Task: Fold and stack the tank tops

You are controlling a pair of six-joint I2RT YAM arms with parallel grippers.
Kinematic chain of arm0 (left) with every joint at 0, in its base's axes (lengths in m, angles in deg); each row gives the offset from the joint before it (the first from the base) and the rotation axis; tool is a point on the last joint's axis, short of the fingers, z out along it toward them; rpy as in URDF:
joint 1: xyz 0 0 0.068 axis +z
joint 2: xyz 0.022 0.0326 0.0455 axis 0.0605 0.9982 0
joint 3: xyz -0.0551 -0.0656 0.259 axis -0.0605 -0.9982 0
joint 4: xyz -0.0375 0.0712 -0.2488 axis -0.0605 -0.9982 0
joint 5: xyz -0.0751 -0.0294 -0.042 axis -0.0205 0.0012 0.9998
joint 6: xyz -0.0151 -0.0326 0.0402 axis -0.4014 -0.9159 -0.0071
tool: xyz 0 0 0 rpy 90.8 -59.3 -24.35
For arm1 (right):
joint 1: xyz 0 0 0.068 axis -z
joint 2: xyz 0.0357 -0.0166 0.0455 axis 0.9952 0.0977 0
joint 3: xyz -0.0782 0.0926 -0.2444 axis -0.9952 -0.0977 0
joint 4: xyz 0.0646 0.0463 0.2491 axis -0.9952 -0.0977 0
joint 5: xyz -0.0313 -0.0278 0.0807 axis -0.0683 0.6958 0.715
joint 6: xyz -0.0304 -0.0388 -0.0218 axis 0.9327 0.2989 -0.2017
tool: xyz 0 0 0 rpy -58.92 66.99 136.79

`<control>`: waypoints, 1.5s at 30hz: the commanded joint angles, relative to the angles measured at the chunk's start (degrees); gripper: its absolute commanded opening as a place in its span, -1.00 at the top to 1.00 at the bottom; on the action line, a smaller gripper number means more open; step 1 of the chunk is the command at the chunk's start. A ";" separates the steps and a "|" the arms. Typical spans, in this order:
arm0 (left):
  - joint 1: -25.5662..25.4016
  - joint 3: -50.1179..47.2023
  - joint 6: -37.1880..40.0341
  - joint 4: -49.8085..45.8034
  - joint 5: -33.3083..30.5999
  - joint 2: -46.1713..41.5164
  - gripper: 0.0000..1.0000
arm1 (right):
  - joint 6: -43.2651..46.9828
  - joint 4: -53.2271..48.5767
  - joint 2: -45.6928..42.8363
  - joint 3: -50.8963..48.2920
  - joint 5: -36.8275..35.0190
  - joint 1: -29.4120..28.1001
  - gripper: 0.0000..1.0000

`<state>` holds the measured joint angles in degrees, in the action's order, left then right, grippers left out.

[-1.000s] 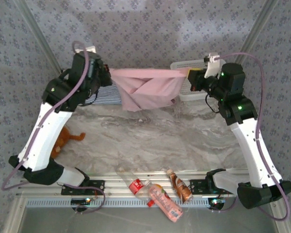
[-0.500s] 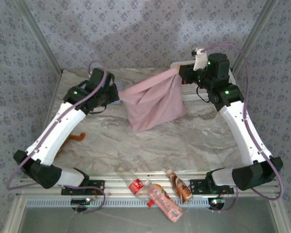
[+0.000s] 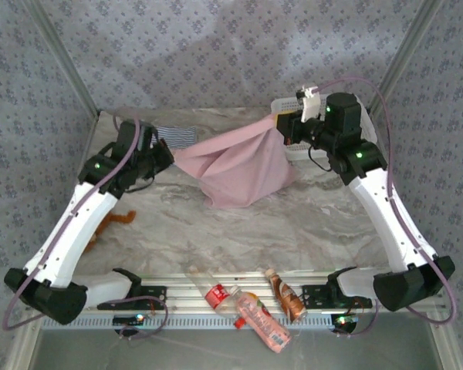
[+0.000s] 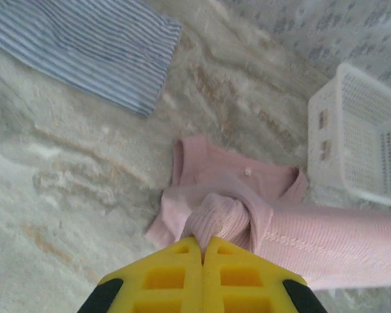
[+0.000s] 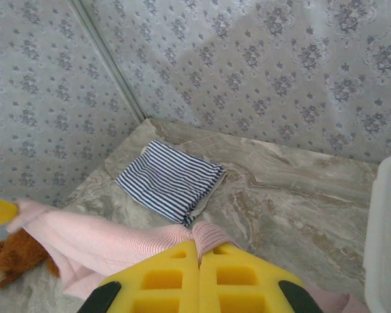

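Left gripper (image 4: 202, 244) and right gripper (image 5: 198, 248) are pinching the unfolded pink tank top (image 3: 243, 166). Striped tank top (image 5: 169, 179) is lying folded, waiting.

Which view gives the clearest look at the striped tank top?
Right wrist: the striped tank top lies folded, almost wholly visible, stripes sharp. Left wrist cuts it off at the frame's top edge; top external gives a small, distant patch.
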<state>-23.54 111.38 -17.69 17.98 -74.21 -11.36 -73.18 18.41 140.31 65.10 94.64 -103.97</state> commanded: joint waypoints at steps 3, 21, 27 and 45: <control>-4.48 -18.90 -12.58 6.33 5.67 -5.11 1.00 | -2.97 -6.29 -6.32 -11.98 -0.40 -1.69 0.98; -15.81 -36.58 -19.56 9.14 4.81 -1.11 0.41 | -7.01 -8.89 -10.98 -37.05 -1.90 -2.76 0.99; -17.73 -32.27 -12.18 6.78 2.87 0.19 0.08 | -6.92 -8.08 -10.90 -39.10 -1.63 -2.20 0.99; -19.03 -20.33 2.07 -3.07 -2.74 20.36 0.16 | -5.62 -9.89 -12.82 -40.82 -1.09 1.39 0.99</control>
<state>-43.88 90.26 -18.41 17.78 -75.21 10.26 -79.17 9.66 128.75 25.13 93.02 -103.20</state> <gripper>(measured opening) 0.424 0.066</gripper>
